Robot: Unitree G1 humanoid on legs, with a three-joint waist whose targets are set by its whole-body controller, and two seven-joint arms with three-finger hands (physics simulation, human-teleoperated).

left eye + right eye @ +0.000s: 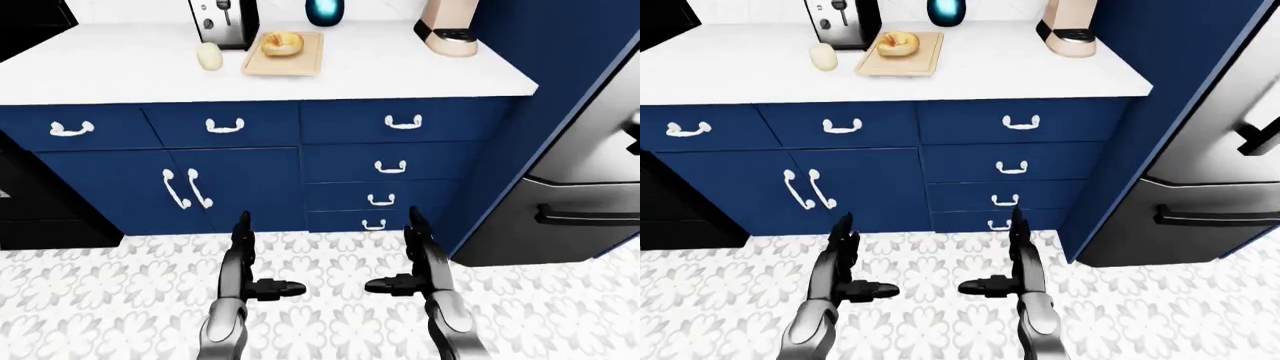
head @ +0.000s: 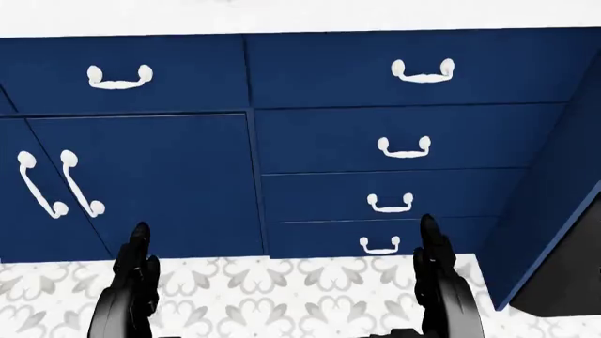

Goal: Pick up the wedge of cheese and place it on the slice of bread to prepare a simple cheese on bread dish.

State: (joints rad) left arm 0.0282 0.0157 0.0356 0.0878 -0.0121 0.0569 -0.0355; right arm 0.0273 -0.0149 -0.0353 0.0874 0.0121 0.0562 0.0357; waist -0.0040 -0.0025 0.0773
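Fingers of left hand (image 1: 243, 271) and right hand (image 1: 418, 268) spread wide, holding nothing, low before the cabinets. Cheese (image 1: 209, 56) rests on the counter (image 1: 120, 67) just beside the cutting board (image 1: 300, 64) bearing the bread (image 1: 281, 43) — approach step; next, probably step closer and reach up.
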